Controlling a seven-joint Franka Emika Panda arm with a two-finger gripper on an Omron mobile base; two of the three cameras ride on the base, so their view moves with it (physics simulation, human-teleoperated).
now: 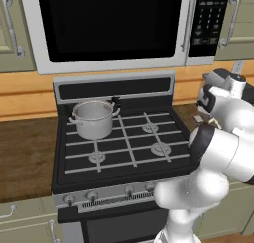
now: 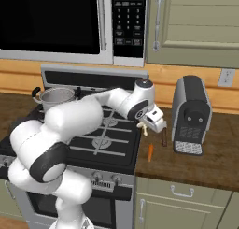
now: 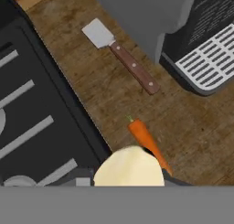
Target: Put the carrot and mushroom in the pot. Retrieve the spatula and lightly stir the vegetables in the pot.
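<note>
The stove (image 1: 124, 138) serves as landmark, with the microwave (image 1: 109, 29) hanging above it. The white arm (image 2: 70, 125) reaches across the stove's front toward the wooden counter (image 2: 205, 162) on its right side. On that counter, farther right of the stove, stands the grey coffee machine (image 2: 190, 113) (its drip grille faces forward).

The pot (image 1: 93, 119), shiny steel with small loop handles, sits on the stove's rear left burner.

The gripper (image 2: 148, 128) hangs above the counter just right of the stove's edge. In the hand view a pale rounded thing, the mushroom (image 3: 130, 168), sits right at the fingertips, and in the right base view a small pale lump shows below the hand; the jaws look closed narrowly on it, though the fingers themselves are mostly hidden behind it.

The spatula (image 3: 121, 54), with a metal blade and a brown riveted handle, lies flat on the counter between the stove and the coffee machine, close by the machine's base. The carrot (image 3: 148, 143) lies on the counter nearer the front edge than the spatula, just right of the stove, partly behind the mushroom in the hand view.
</note>
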